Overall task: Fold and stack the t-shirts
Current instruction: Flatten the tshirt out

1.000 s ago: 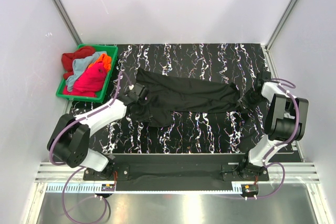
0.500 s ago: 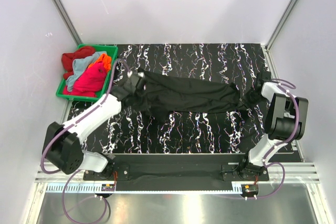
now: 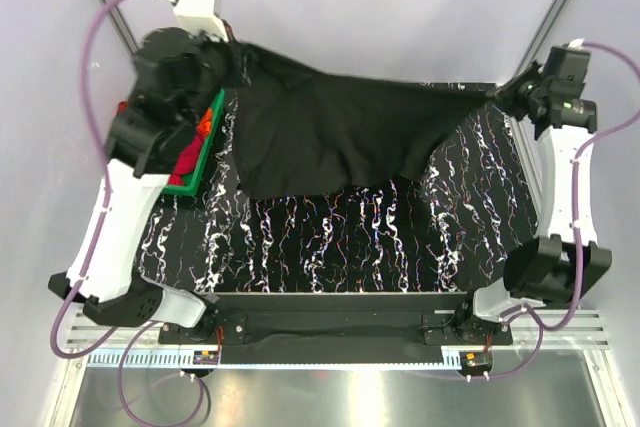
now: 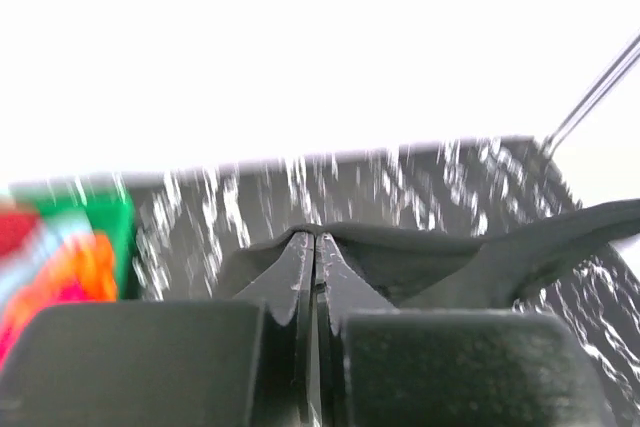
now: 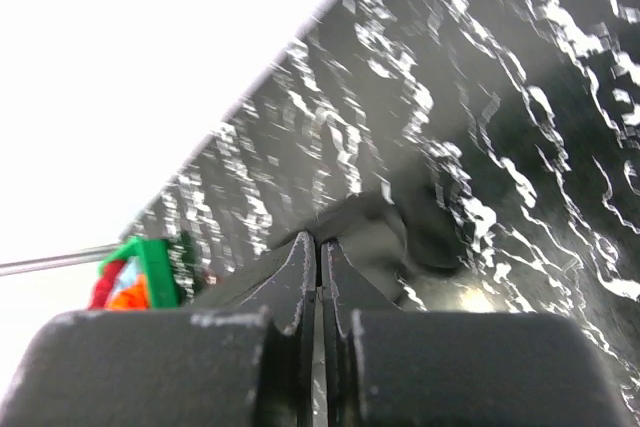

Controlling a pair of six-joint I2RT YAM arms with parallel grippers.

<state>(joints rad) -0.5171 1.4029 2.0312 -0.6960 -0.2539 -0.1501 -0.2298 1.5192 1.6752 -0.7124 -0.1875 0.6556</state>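
While the black t-shirt [image 3: 340,132] hangs spread in the air between the two raised arms, the step in hand looks like the shake-out before laying it flat to fold. Left jaws are clamped on one shirt edge at far left, above the green bin [image 3: 207,152]. Right jaws are clamped on the opposite edge at far right. Both wrist views show cloth pinched at the tips. The loose lower edge droops toward the surface [image 3: 380,247]; can't tell if it touches. To do it well: lower both arms at the same pace, hold the span taut, let the loose edge land first, then drag toward the near side so the body lies flat. Steer clear of the bin and the other t-shirts [image 3: 186,160] in it. Release only once the cloth rests flat.
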